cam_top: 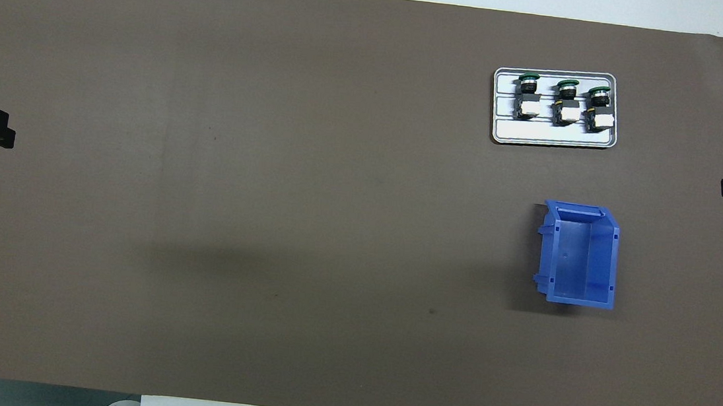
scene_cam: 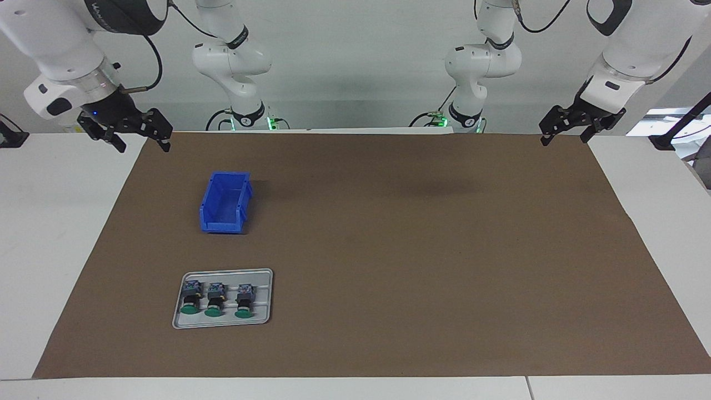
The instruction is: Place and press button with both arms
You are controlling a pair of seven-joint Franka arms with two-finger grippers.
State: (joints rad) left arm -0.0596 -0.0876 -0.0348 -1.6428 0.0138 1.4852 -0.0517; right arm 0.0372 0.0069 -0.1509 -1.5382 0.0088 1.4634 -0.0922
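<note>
Three green push-buttons (scene_cam: 214, 300) lie close together on their tray (scene_cam: 265, 297); my left hand (scene_cam: 566, 129) and right hand (scene_cam: 129, 129), both open and empty, risk nudging a neighbour when picking.

Brown mat (scene_cam: 389, 250) is covering most of the frame; white table (scene_cam: 55, 222) is showing at the edges. Blue bin (scene_cam: 225, 203), plain, is sitting upper left of centre. Light-grey tray (scene_cam: 264, 297), lower left, is carrying 3 buttons (scene_cam: 215, 300): green caps, black collars, blue-grey bodies w/ whitish blocks and small yellow bits in the overhead view. White arms (scene_cam: 66, 50) w/ black cables are showing along the top; black grippers, right gripper (scene_cam: 141, 136) upper left, left gripper (scene_cam: 566, 130) upper right. Green lights are glowing at the arm bases, top centre.
</note>
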